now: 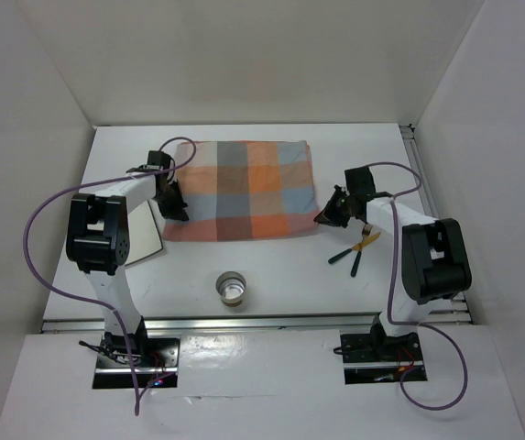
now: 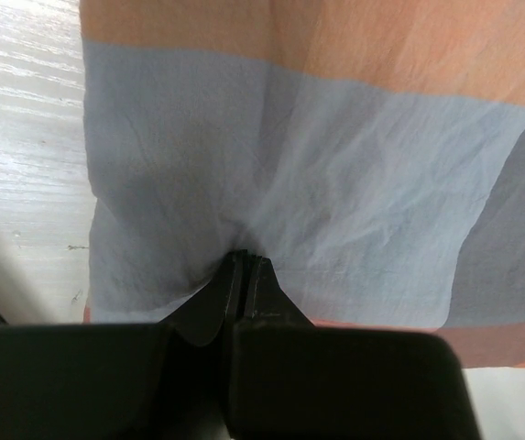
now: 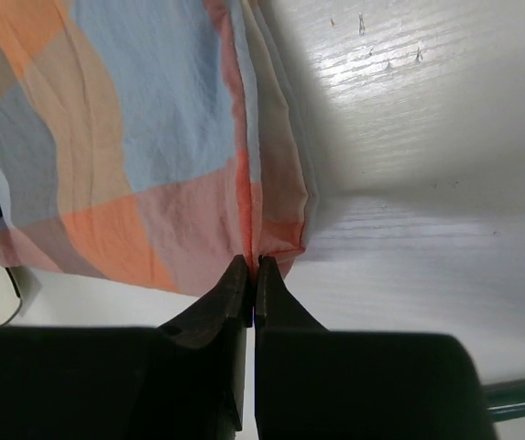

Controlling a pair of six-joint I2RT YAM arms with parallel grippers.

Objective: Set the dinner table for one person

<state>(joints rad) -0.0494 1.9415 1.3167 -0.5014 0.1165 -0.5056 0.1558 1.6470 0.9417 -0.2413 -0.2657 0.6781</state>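
Observation:
The white dinner table [image 1: 354,147] carries an orange, grey and blue checked cloth mat [image 1: 244,188] spread at its middle back. My left gripper [image 1: 176,209] is shut on the mat's near-left edge; in the left wrist view its tips [image 2: 246,258] pinch a grey-blue square of the mat [image 2: 289,165]. My right gripper [image 1: 322,218] is shut on the mat's near-right corner; in the right wrist view its tips [image 3: 253,264] clamp the folded orange hem of the mat [image 3: 134,147].
A square white plate [image 1: 149,231] lies partly under my left arm. A small metal cup [image 1: 233,287] stands near the front middle. A dark-handled fork and knife [image 1: 354,252] lie by my right arm. A metal rail [image 1: 262,321] runs along the near edge.

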